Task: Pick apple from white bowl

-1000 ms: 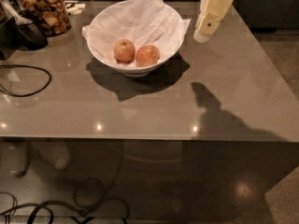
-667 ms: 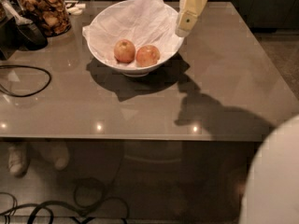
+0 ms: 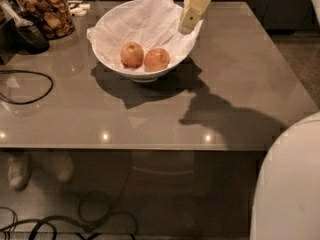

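A glossy table bears the round white bowl, with two apples inside. The gripper hovers over the bowl's rim; whether it is open or closed is unclear.

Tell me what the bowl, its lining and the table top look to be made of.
The white bowl: probably glazed ceramic, smooth and glossy on its outer wall. The lining: thin white paper, matte and crumpled. The table: a hard polished surface, maybe glass or lacquer; it mirrors lamp spots. The gripper hangs over the bowl's right rim.
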Robot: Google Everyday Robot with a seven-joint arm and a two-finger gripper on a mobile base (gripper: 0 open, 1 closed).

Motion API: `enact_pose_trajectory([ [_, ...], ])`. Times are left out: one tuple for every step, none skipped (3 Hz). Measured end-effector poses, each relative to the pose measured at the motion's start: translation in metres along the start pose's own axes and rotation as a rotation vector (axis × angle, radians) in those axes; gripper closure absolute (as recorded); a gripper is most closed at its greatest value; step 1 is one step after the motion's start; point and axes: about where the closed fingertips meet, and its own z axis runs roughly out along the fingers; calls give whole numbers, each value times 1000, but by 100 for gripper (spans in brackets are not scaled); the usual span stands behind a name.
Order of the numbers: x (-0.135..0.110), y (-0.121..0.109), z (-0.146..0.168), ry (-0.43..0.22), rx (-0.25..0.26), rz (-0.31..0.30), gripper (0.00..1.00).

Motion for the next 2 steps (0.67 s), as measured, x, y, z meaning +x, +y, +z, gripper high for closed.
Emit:
enact_pose_trajectory([
  [-1, -7, 24, -29, -31, 29, 0],
  [-3, -12, 44, -39, -62, 47, 12],
])
